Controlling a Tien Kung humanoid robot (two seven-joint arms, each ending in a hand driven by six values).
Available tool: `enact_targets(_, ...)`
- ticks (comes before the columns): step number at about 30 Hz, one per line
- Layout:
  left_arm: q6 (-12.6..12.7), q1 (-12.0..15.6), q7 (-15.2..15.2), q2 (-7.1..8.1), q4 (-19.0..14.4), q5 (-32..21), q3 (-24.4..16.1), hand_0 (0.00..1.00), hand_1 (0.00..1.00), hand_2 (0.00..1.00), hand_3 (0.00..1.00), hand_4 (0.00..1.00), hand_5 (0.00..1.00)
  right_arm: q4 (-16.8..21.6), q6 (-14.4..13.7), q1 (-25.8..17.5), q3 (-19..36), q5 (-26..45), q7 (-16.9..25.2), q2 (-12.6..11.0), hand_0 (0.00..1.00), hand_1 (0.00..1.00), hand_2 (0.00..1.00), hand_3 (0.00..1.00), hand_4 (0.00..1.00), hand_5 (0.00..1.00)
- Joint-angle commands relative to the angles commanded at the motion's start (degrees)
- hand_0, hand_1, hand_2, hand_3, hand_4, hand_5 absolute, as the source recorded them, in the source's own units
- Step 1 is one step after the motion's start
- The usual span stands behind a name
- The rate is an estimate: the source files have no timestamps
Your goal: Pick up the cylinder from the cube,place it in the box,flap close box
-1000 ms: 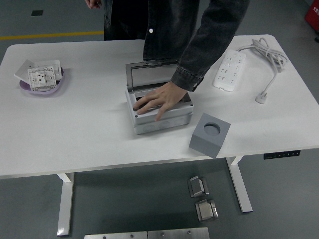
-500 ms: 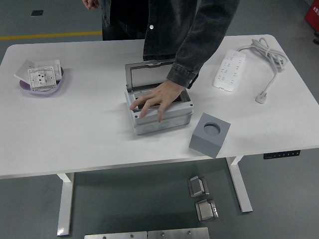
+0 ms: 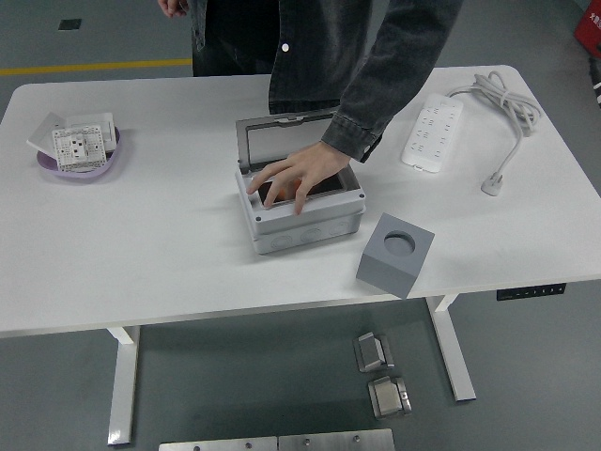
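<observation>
A person's hand (image 3: 299, 176) reaches down from the far side of the table, fingers spread and pointing toward the near edge, over the open top of the box (image 3: 302, 214). The fingertips hang at or just inside the box's front rim; whether they touch anything inside cannot be told, and the hand holds nothing that shows. The sleeve (image 3: 376, 94) is dark denim and runs up and to the right to the person standing at the top of the picture.

The box is light grey, squarish, with screw holes at its corners and round marks on its front wall. Its lid (image 3: 282, 139) stands raised at the back, a grey frame with a clear pane. The inside looks dark under the hand. The cylinder cannot be seen; the hand hides most of the box's inside.

Just right of the box and nearer the table's front sits the cube (image 3: 395, 254), darker grey, turned corner-on, with a round hollow in its top face. It stands close to the near edge and apart from the box.

Only the edge of the right robot hand is in view, at the far right near the top.

The white table (image 3: 160, 254) has wide bare room left and in front of the box. At the far left lies a purple dish (image 3: 83, 162) with white wall sockets on it. At the far right lies a white power strip (image 3: 433, 134) with its coiled cord (image 3: 502, 108).
</observation>
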Motion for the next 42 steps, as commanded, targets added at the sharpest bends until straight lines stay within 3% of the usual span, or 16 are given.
enact_targets(42,-0.05,0.00,-0.05,-0.13,-0.06,-0.26,0.31,0.662,0.649,0.540,0.576,0.547,0.239,-0.22,-0.92,-0.53,-1.49,-0.57,0.15,0.54,0.769,0.753,0.783,0.762,0.691,0.377)
